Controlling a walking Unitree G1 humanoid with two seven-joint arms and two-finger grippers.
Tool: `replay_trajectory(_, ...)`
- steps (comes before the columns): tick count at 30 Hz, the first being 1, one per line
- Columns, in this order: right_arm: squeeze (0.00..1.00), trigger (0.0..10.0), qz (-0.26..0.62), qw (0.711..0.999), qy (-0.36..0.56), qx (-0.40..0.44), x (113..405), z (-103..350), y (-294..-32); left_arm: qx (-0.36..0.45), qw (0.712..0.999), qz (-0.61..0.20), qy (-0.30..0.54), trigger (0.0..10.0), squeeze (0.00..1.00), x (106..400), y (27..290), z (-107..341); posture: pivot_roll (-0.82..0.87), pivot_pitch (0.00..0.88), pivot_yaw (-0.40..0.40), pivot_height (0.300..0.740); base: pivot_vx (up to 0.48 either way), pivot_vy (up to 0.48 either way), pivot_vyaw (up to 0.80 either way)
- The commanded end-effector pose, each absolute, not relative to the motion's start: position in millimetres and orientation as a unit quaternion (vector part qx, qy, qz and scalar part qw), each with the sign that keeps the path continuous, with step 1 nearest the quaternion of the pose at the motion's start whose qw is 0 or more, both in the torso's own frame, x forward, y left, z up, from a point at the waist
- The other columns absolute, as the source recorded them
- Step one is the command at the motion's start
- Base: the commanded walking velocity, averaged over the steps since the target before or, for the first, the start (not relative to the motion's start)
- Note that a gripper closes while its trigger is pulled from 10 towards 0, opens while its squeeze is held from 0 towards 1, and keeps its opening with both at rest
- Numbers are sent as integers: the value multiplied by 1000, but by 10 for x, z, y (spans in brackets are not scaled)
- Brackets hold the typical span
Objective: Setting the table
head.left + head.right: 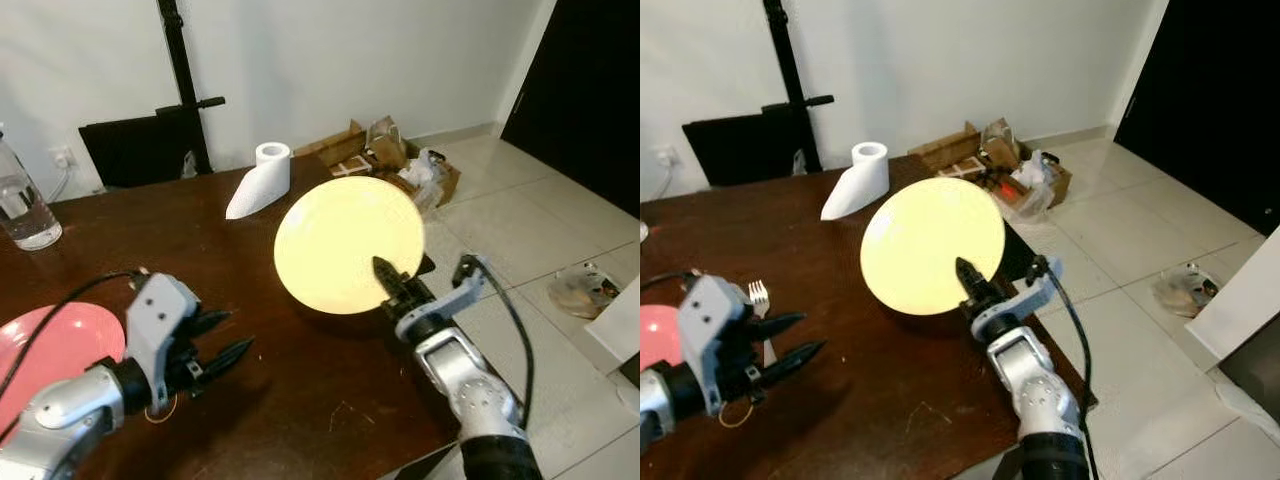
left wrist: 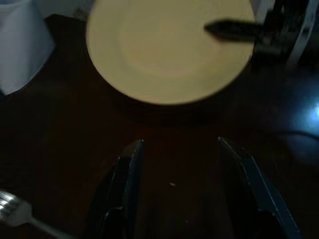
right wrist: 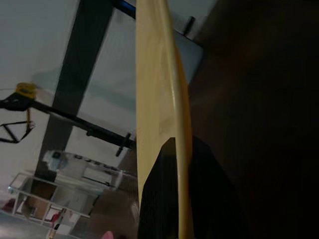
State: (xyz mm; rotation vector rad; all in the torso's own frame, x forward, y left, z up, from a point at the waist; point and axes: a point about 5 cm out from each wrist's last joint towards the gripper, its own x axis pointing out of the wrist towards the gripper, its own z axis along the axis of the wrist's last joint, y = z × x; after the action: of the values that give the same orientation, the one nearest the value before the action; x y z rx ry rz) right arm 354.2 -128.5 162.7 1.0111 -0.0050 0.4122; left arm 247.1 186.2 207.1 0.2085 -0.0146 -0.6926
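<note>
Pale yellow and rigid, the plate (image 1: 345,240) is held tilted above the right half of the dark wooden table (image 1: 280,400), its face turned toward the camera. The right gripper (image 1: 388,278) pinches the plate at its near-right rim: one black finger lies across the face, and the right wrist view shows the rim (image 3: 169,99) edge-on with a finger on each side. Judged from its thin profile and smooth sheen, the plate is stiff and fairly light, probably plastic or glazed ceramic, and slippery at the rim; a one-point rim grip leaves it free to pivot, so it should be lowered slowly and kept well seated between the fingers until its base meets the table. If ceramic, it would chip on a hard landing. The left gripper (image 1: 215,350) hovers over the near-left part of the table with its fingers spread and holding nothing, pointed toward the plate. Just beside it lies a fork (image 1: 762,310), and a pink plate (image 1: 50,350) sits at the near-left edge. A paper towel roll (image 1: 262,180) stands upright on the far side of the table, and a clear water bottle (image 1: 20,195) stands at the far left.
</note>
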Motion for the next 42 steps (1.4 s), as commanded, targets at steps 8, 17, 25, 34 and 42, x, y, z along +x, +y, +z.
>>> replay_trajectory(8,0,10000,143,856,9,497,3742,1508,-1341,69,936,-346,-6,10000,0,2342,1815,2202,214,181,64,740,0,0,0)
replay_trajectory(17,1000,10000,133,887,27,441,3793,1437,-1344,60,934,-351,6,10000,0,2343,1750,2192,202,177,63,740,0,0,0)
replay_trajectory(25,1000,10000,136,926,21,351,3799,1457,-1382,50,934,-354,3,10000,0,2387,1689,2195,166,161,60,740,0,0,0)
replay_trajectory(34,0,10000,162,969,28,184,3707,1527,-1515,35,932,-362,-5,10000,0,2439,1582,2160,110,143,34,740,0,0,0)
replay_trajectory(42,0,10000,203,971,65,104,3508,1552,-1655,20,933,-360,-8,10000,0,2451,1518,2103,64,140,-3,740,0,0,0)
